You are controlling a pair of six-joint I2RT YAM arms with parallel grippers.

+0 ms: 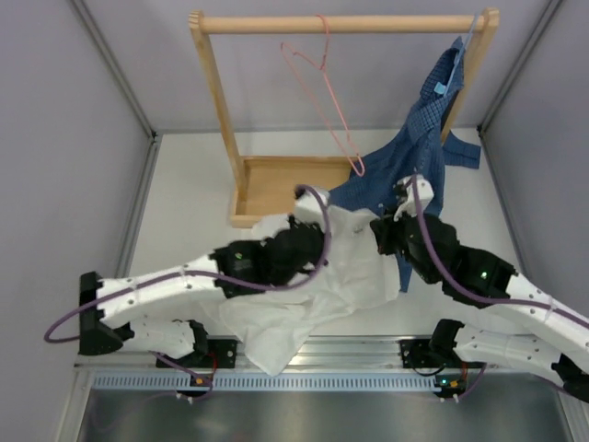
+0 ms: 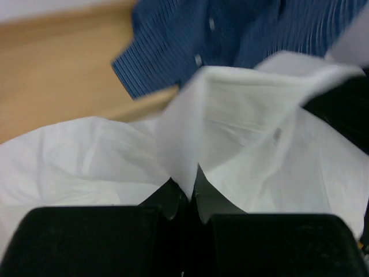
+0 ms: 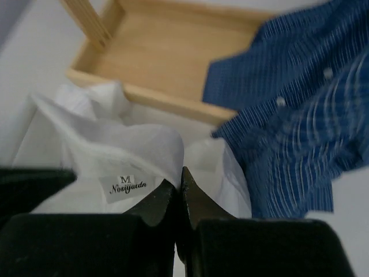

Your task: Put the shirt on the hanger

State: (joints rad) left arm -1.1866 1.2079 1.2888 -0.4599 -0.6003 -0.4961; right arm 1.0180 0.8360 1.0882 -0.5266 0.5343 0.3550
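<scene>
The white shirt (image 1: 313, 295) hangs crumpled from my two grippers down to the table, its collar end toward the rack. In the top view my left gripper (image 1: 322, 239) is shut on a fold of the shirt (image 2: 242, 115), and the left wrist view shows its jaws (image 2: 193, 193) pinching the fabric. My right gripper (image 1: 377, 230) is shut on the collar edge of the shirt (image 3: 115, 144), next to a size label (image 3: 127, 186); its tips (image 3: 180, 180) meet on the cloth. The pink wire hanger (image 1: 325, 51) hangs by its hook from the rack's rod, apart from both grippers.
A wooden rack (image 1: 216, 110) with a top rod (image 1: 386, 23) and a base tray (image 1: 276, 184) stands at the back. A dark blue checked shirt (image 1: 419, 147) hangs from the rod's right end and drapes onto the table beside the white shirt. Grey walls close in both sides.
</scene>
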